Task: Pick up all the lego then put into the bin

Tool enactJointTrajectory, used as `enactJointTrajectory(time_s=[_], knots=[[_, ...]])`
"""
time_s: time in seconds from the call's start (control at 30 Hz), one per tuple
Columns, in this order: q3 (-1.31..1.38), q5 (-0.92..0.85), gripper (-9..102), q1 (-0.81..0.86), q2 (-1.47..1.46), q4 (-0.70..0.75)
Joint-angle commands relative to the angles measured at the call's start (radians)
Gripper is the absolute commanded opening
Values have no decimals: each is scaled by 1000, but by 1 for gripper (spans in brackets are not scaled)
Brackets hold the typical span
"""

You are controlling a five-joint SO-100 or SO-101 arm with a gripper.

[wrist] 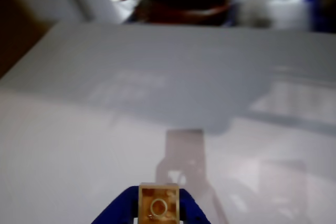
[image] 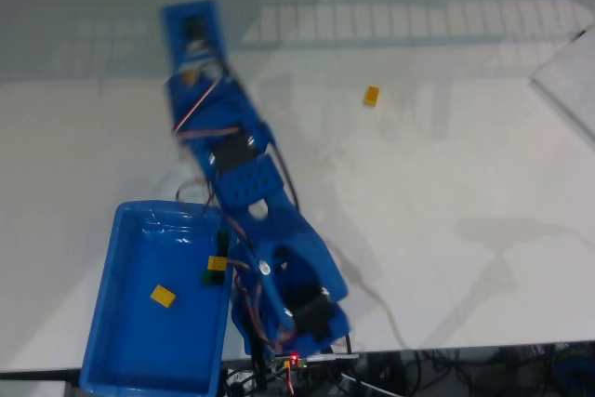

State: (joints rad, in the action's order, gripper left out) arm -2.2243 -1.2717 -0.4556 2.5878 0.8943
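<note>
Fingers [wrist: 157, 211], blue, low centre of wrist view, were clamped on tan lego brick [wrist: 158, 206], hollow underside facing camera; brick pinched at sides, lifted off counter [wrist: 79, 145], likely for carry to bin. In fixed view arm [image: 246, 183] stretched from lower centre toward upper left of frame. Blue bin [image: 112, 323] sat at lower left, beside arm base. Inside: one yellow brick [image: 163, 296] on floor; another yellow piece [image: 218, 263] near right wall. One yellow brick [image: 371, 96] was loose on counter, upper centre, well apart from bin.

Tool [wrist: 158, 214] clamped on tan brick [wrist: 158, 204].
</note>
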Motion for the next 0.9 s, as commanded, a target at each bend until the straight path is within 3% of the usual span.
enactJointTrajectory(time_s=[0.0,0.23,0.6,0.87], knots=[[61,17,2,-247,101,156],[75,146,1,-667,193,520],[38,232,1,-986,153,788],[41,218,25,-985,152,821]])
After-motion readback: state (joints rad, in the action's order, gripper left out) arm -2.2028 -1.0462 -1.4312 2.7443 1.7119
